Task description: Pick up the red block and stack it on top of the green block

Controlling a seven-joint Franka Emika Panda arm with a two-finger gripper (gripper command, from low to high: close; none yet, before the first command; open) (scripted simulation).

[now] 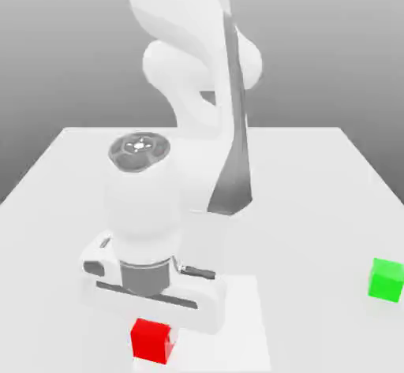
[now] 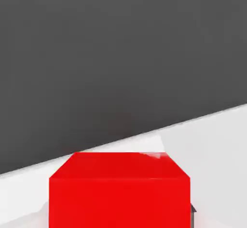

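Tabletop: flat, plain white, matte, set against a smooth grey backdrop fading from light above to darker near the far edge. Seen from the hand view as a pale wedge under a dark grey field.

Arm: glossy white, rounded shells with a dark grey strip down one side, bent low over the near edge of the table. Gripper: white crossbar on a grey wrist, down at the red block, narrowed onto it (fingertips themselves mostly hidden behind the cube).

Red block: small plain cube, sharp-edged, evenly bright, sitting on the table directly under the hand; large and close in the hand view.

Green block: same shape, plain, well apart toward the exterior view's right.
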